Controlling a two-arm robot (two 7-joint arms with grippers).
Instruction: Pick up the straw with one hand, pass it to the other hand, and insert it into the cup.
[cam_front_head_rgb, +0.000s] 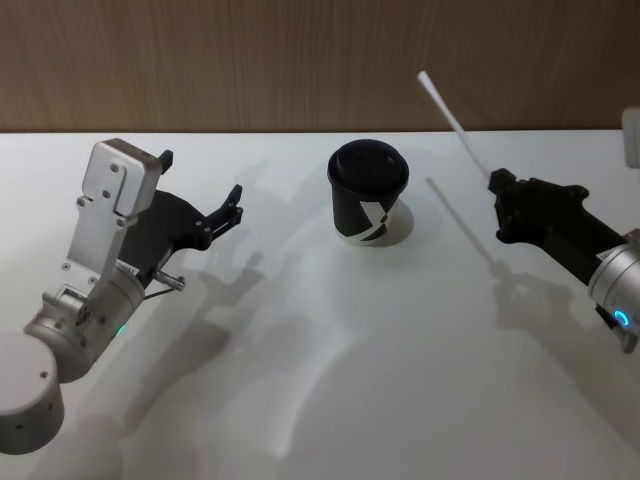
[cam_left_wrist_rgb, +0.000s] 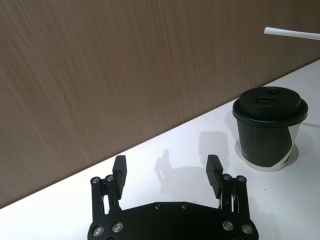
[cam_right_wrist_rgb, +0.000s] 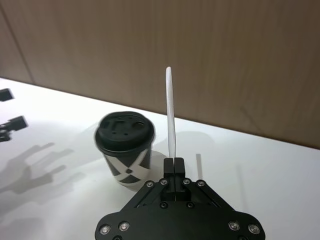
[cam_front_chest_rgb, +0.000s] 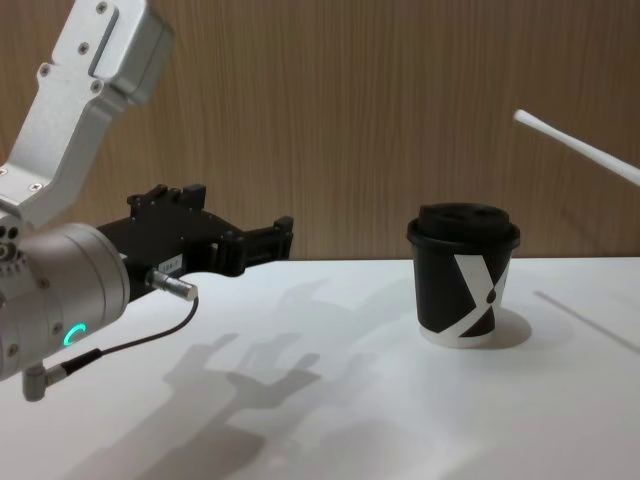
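Straw (cam_front_head_rgb: 452, 120): white, thin, straight; held off the table (cam_front_head_rgb: 330, 350), R of the cup (cam_front_head_rgb: 368, 195). Tilted, w/ free end rising up and leaning toward the cup side. Not touching cup or lid.
Straw ends: lower end pinched in the R gripper (cam_front_head_rgb: 495, 183). In chest view the upper tip sits higher than the lid, above and R of it, w/ a clear gap.
R gripper: over the R side of the table, fingers pointing toward the wood wall (cam_front_head_rgb: 300, 60) and a bit toward the cup. Jaws closed down tight on the straw's lower end, no gap showing in R wrist view. Most of the straw's length sticks out past the fingertips.
L gripper (cam_front_head_rgb: 200, 178): over the L side of the table, raised off the surface, w/ shadow below. Points across toward the cup, well apart from it. Jaws spread wide, nothing btwn them.
Cup: black, white X mark, black lid on, white base rim. Stands upright on the table, approx. ctr, near the wall-side edge, btwn the two grippers, touched by neither.
Table: white, w/ shadows of both arms and the straw on it.
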